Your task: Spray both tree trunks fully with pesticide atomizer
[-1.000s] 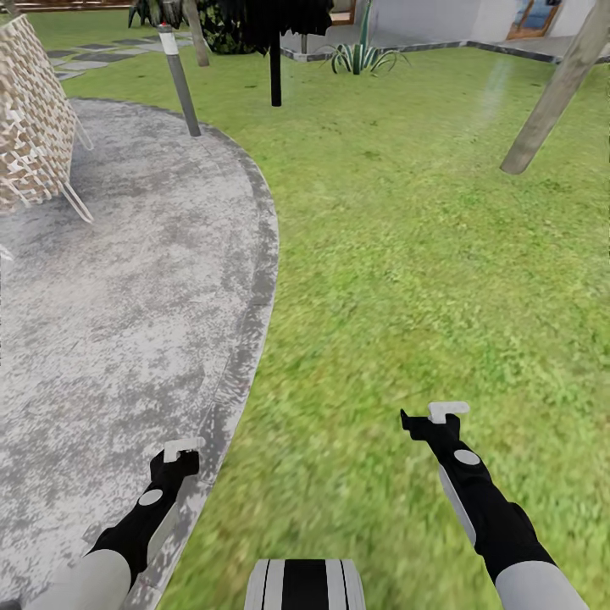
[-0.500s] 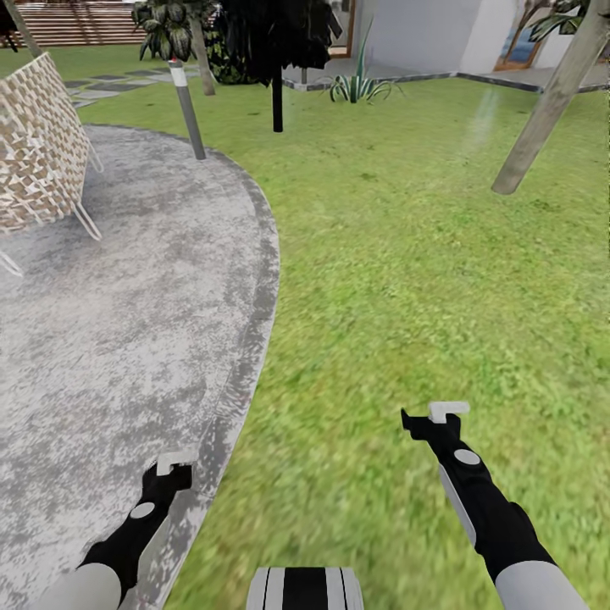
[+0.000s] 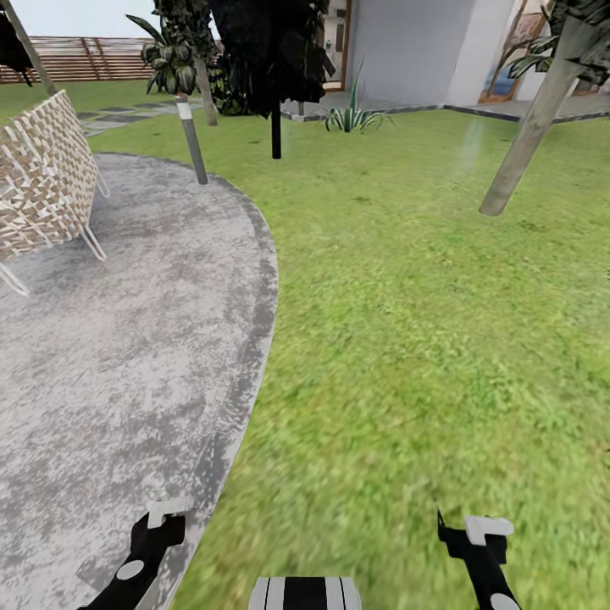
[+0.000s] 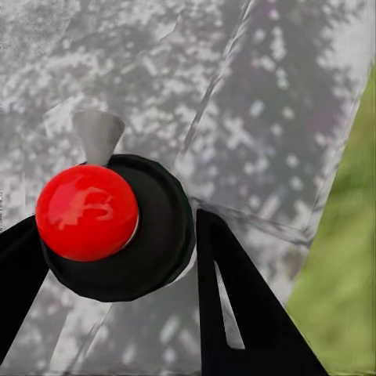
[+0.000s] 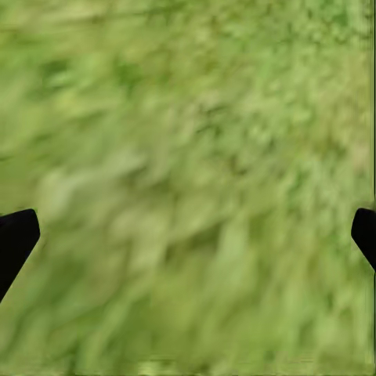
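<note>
The pesticide atomizer [image 4: 117,227] has a red knob, a black cap and a grey nozzle, and my left gripper [image 4: 117,266] is shut on its cap above the grey paving. In the head view the left gripper [image 3: 161,529] hovers over the paving's rim at the bottom. My right gripper [image 3: 474,534] hangs over the grass at the bottom right. The right wrist view shows the right gripper [image 5: 188,239] open, with nothing but lawn between its fingers. One tree trunk [image 3: 525,135], pale and leaning, rises from the lawn at the far right, a long way ahead of both grippers.
A rounded grey paved patch [image 3: 110,339] covers the left side, with a woven chair [image 3: 42,186] and a thin lamp post [image 3: 193,140] on it. A dark narrow tree [image 3: 273,76], a spiky plant [image 3: 356,119], a house wall [image 3: 407,51] and a slat fence [image 3: 85,59] stand beyond the lawn.
The whole picture has shifted down as the camera tilted up, bringing fence and house wall into sight. Both grippers sit lower in the picture, the right one more so.
</note>
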Controlling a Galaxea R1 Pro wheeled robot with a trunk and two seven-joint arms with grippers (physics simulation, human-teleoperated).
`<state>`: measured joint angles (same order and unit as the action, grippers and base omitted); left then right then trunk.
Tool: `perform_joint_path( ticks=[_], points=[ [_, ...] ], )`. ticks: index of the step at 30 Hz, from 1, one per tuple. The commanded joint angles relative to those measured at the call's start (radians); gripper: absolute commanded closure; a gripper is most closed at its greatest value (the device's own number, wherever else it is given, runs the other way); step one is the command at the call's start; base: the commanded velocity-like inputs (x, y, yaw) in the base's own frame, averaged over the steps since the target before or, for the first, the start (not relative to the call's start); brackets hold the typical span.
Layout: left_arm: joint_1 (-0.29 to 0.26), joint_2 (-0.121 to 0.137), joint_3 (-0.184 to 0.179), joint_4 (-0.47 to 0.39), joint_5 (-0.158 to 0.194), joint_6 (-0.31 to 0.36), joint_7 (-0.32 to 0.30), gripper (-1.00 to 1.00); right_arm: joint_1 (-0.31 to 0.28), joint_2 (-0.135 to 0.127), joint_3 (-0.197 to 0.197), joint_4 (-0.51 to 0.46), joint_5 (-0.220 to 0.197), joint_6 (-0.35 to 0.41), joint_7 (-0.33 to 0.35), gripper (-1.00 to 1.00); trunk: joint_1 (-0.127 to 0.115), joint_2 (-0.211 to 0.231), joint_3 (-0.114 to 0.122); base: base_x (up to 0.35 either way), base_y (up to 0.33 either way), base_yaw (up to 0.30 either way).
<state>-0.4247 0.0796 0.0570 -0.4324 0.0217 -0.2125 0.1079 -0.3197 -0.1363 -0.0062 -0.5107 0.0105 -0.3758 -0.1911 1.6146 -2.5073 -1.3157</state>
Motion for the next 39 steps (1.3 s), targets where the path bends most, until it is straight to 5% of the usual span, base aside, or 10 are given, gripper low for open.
perform_joint_path(
  ticks=[1,7,23,25,26,32,39],
  points=[
    [0.004,0.001,0.000,0.000,0.002,-0.003,0.001,1.00,0.001,0.000,0.000,0.021,0.001,-0.022,-0.002,-1.00,-0.001,0.000,0.005,0.000,0.000,-0.084],
    [0.041,0.005,0.002,0.000,0.002,-0.005,0.002,1.00,0.007,0.004,0.001,0.120,0.001,-0.107,-0.001,-1.00,-0.003,0.001,0.037,0.000,0.000,-0.088],
    [0.123,0.005,0.021,0.007,0.001,-0.113,0.001,1.00,0.009,0.024,0.005,0.226,-0.001,-0.126,0.000,-1.00,-0.011,0.005,0.124,0.000,0.000,-0.089],
    [0.128,0.002,0.020,0.005,0.000,-0.112,0.001,1.00,0.010,0.028,0.005,0.246,-0.002,-0.151,0.001,-1.00,-0.011,0.006,0.135,0.000,0.000,-0.089],
    [0.131,-0.003,0.019,0.010,0.000,-0.113,0.001,1.00,0.011,0.035,0.005,0.288,-0.003,-0.231,0.001,-1.00,-0.012,0.006,0.140,0.000,0.000,-0.089],
    [0.132,-0.004,0.020,0.012,0.000,-0.114,0.001,1.00,0.011,0.039,0.005,0.304,-0.002,-0.250,0.001,-1.00,-0.015,0.007,0.172,0.000,0.000,-0.082],
    [0.132,0.000,0.021,0.007,0.000,-0.111,0.001,1.00,0.011,0.040,0.005,0.304,-0.003,-0.252,0.000,-1.00,-0.041,0.056,0.196,0.000,0.000,-0.012]
  ],
)
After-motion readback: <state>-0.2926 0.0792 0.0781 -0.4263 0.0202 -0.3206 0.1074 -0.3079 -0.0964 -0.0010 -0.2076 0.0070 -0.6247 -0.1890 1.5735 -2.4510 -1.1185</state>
